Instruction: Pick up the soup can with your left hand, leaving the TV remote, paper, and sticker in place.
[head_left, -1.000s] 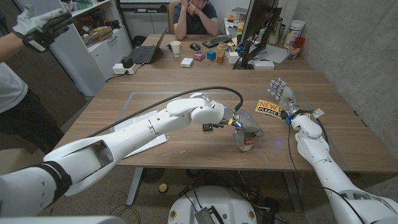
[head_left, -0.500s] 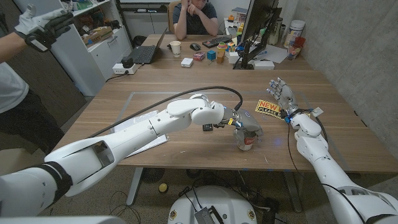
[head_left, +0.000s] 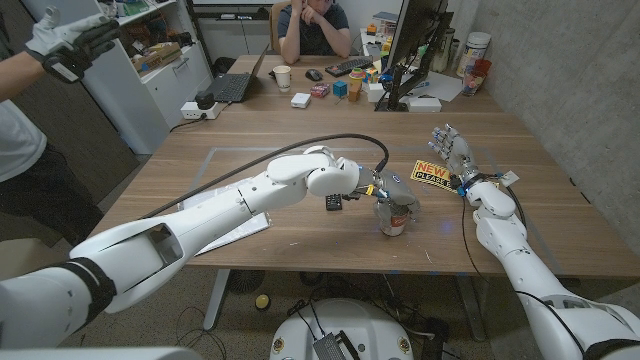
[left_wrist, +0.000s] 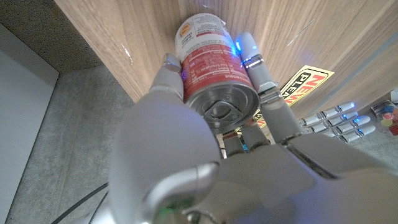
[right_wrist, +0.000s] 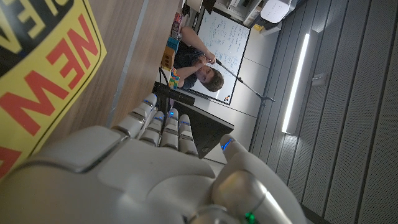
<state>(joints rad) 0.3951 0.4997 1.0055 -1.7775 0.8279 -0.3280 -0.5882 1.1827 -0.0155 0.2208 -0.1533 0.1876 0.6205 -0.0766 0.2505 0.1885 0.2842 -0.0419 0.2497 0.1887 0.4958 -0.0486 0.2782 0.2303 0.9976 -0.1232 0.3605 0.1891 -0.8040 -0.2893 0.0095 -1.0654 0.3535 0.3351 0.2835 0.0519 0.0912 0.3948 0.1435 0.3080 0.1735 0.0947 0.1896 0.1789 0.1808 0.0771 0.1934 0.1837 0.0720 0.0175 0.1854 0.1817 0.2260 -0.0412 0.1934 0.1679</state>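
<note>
The soup can sits near the table's front edge, wrapped in the left hand, whose fingers close round its sides from above; its long axis looks a little tilted, though I can't tell whether it is off the wood. The TV remote lies just beside that wrist and the sticker beyond. The right hand stands apart, fingers spread, holding nothing, so I'd expect a straight lift

Our left arm reaches across us, its left hand with fingers wrapped around the soup can. Our right hand stands upright, fingers apart, holding nothing.
</note>
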